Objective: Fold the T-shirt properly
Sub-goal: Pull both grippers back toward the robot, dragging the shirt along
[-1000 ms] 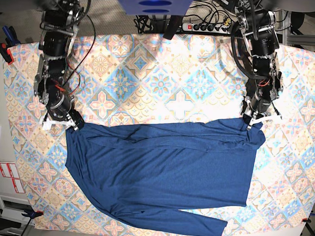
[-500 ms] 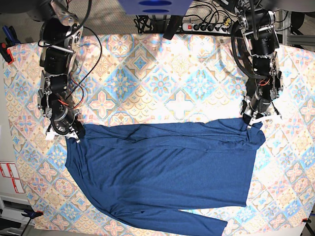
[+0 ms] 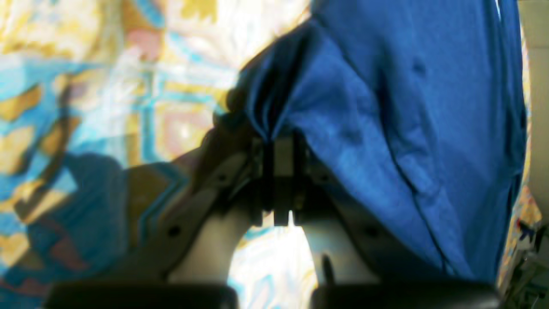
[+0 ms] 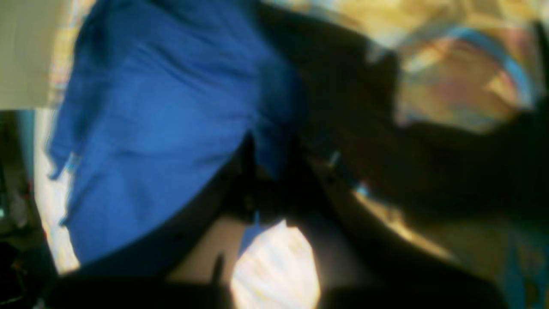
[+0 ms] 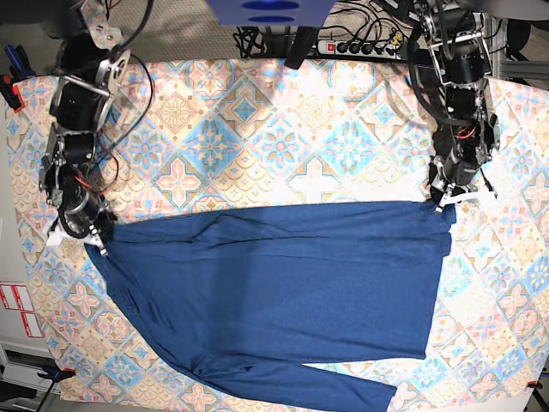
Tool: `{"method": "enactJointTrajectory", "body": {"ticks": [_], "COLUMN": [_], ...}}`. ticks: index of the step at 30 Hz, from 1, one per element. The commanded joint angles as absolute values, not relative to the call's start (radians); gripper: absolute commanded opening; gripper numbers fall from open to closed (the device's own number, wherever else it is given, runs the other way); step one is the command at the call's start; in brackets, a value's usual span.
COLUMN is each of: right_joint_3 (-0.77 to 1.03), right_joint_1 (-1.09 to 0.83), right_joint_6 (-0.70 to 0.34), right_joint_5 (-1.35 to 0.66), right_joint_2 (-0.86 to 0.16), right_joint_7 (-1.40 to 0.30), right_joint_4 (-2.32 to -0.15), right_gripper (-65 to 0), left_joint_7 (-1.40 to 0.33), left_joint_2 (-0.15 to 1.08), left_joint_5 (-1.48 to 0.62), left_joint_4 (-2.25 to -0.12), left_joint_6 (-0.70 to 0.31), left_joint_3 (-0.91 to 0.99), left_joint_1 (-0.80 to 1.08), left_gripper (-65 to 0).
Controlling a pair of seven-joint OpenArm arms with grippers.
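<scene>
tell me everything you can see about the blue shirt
The T-shirt is plain blue, soft-looking fabric without a visible print, spread on the patterned tablecloth. Its upper edge runs in long creases between the arms, and one sleeve trails at the bottom. It isn't neatly folded. The left tool and right tool each pinch a bunched upper corner.

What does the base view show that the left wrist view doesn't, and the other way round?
Only the base view: the blue shape at the top edge, the red-outlined squares at the left, and the sleeve lying along the bottom.

Only the left wrist view: a close look at the bunched fabric pinched between the tips.

Both: the left pincer, the dark blue shirt and the patterned tablecloth.
</scene>
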State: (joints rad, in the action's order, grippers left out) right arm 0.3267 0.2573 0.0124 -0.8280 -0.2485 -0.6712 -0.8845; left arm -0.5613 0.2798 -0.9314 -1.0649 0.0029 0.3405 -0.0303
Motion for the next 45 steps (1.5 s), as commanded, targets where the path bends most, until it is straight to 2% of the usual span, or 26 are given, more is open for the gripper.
{"method": "enactJointTrajectory", "body": {"ticks": [1, 8, 13, 27, 38, 45], "right_joint_3": [0.335, 0.348, 0.348, 0.398, 0.595, 0.613], "right_joint_1": [0.274, 0.202, 0.136, -0.041, -0.064, -0.116], "right_joint_6": [0.001, 0.001, 0.001, 0.001, 0.001, 0.001], "right_joint_5": [-0.839, -0.840, -0.840, -0.840, -0.839, -0.837], "right_joint_2": [-0.254, -0.259, -0.260, -0.262, -0.262, -0.262], "right_joint_7": [-0.665, -0.665, -0.667, -0.668, -0.857, -0.918], "right_joint_4": [-0.897, -0.961, -1.066, -1.210, -1.221, -1.218], "right_gripper": [-64.5, -64.5, -64.6, -64.6, -64.6, -64.6], "left_joint_7": [-0.547, -0.547, -0.601, -0.607, -0.607, -0.605], "left_joint_2": [0.315, 0.341, 0.338, 0.343, 0.346, 0.346], "left_joint_5": [-0.932, -0.941, -0.941, -0.941, -0.941, -0.941], "left_joint_4": [-1.090, -1.101, -1.198, -1.417, -1.578, -1.643], "left_joint_6": [-0.005, -0.005, -0.005, -0.005, -0.005, -0.005], "left_joint_3": [0.328, 0.278, 0.278, 0.280, 0.283, 0.289], "left_joint_1": [-0.053, -0.038, 0.021, 0.225, 0.427, 0.555], "left_gripper": [-65.0, -65.0, -65.0, -65.0, -65.0, -65.0]}}
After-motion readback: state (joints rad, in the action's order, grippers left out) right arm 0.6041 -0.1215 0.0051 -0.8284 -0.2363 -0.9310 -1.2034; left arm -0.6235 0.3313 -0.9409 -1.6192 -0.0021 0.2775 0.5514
